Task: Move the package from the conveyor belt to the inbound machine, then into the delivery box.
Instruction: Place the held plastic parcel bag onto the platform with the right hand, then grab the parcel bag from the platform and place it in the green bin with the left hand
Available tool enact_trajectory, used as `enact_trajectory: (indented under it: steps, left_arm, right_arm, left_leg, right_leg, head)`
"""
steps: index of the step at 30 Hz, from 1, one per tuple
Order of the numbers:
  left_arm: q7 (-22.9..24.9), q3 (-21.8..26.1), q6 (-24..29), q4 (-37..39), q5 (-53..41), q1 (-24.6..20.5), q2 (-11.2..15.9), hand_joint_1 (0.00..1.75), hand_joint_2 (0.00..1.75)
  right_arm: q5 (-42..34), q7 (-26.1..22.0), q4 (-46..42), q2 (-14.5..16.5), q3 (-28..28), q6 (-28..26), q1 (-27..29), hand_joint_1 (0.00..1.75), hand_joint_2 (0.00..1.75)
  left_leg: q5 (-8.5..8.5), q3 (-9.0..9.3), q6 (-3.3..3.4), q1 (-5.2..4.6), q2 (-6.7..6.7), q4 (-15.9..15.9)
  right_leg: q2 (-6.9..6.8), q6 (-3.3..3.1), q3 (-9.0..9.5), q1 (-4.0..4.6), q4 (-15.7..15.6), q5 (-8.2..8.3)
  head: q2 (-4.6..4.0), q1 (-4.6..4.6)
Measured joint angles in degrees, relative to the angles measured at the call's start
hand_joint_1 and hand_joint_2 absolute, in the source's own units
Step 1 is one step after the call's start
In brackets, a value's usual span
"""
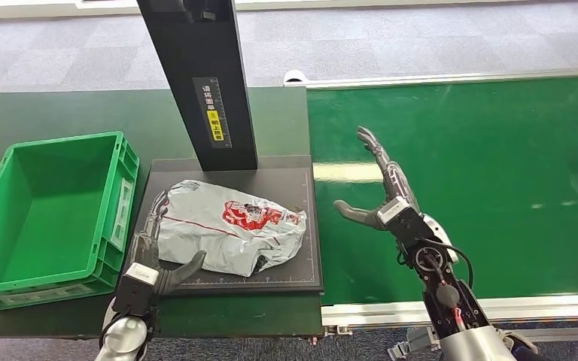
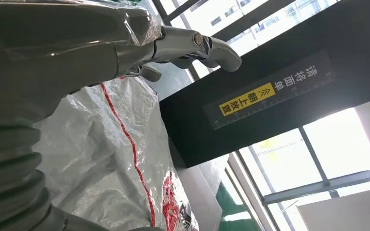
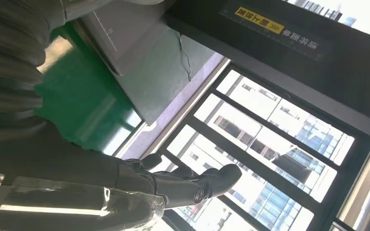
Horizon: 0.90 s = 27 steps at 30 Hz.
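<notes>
With left robot hand [image 1: 153, 259] open against grey poly mailer [image 1: 226, 226], right robot hand [image 1: 385, 192] spread empty: slippery film, likely slip short of green crate [image 1: 15, 226].

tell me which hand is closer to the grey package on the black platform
Left. The left hand is at the package's near left edge, thumb touching it. The right hand hovers open over the green conveyor belt, apart from the package.

Black post [image 1: 199, 75] rising behind package [image 1: 229, 226], green crate [image 1: 15, 282] open-topped beside the platform [image 1: 312, 226], belt [image 1: 482, 173] bare but for a white item at its far right edge.
</notes>
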Motion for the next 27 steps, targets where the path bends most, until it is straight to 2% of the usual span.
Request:
enact_trajectory:
  steps: [6, 8, 10, 12, 14, 27]
  left_arm:
    - [0.96, -0.64, 1.67, -0.15, -2.31, 0.18, 0.19, 0.00, 1.75]
    - [4.29, -1.43, 5.94, 0.22, -9.66, 0.02, 0.47, 0.00, 1.75]
    - [9.90, -2.87, 10.79, 1.81, -20.38, -0.55, 0.86, 0.00, 1.75]
    - [14.82, -4.07, 12.82, 4.33, -27.84, -1.23, 1.13, 0.00, 1.75]
    - [17.42, -4.57, 12.81, 6.59, -30.69, -1.63, 1.29, 0.00, 1.75]
    - [19.52, -4.67, 11.02, 10.76, -32.61, -2.29, 1.81, 0.00, 1.75]
  right_arm:
    - [0.04, 0.56, -0.07, -0.17, -1.22, -0.33, 0.30, 0.00, 1.75]
    - [0.20, 1.37, -0.07, -0.19, -1.40, -0.60, 0.30, 0.00, 1.75]
    - [0.70, 2.13, -0.07, -0.20, -1.44, -0.36, 0.30, 0.00, 1.75]
    - [1.23, 2.89, -0.05, -0.20, -1.38, 0.34, 0.38, 0.00, 1.75]
    - [1.93, 3.69, 0.05, -0.23, -1.32, 0.78, 0.75, 0.00, 1.75]
    - [3.76, 4.37, 2.40, -0.46, -1.22, 0.58, 3.25, 0.00, 1.75]
  left_leg:
    - [0.00, 0.01, 0.00, 0.00, 0.01, 0.00]
    - [0.00, 0.01, 0.00, 0.00, 0.01, 0.00]
    - [0.00, 0.01, 0.00, 0.00, 0.00, 0.00]
    - [0.00, 0.02, 0.00, 0.00, 0.00, 0.00]
    - [0.00, 0.02, 0.00, 0.00, 0.01, 0.00]
    - [0.00, 0.01, 0.00, 0.00, 0.01, 0.00]
  right_leg:
    - [0.00, 0.00, 0.00, 0.00, 0.00, 0.00]
    - [-0.01, 0.00, 0.00, 0.00, 0.00, 0.00]
    - [-0.01, 0.00, 0.01, 0.00, 0.00, 0.00]
    - [0.00, 0.00, 0.01, 0.00, 0.00, 0.00]
    - [0.01, 0.00, 0.01, 0.00, 0.00, 0.00]
    - [-0.01, 0.00, 0.03, 0.00, -0.01, -0.01]
  head:
    - [0.00, 0.00]
    - [0.00, 0.00]
    - [0.00, 0.01]
    - [0.00, 0.01]
    - [0.00, -0.01]
    - [0.00, 0.00]
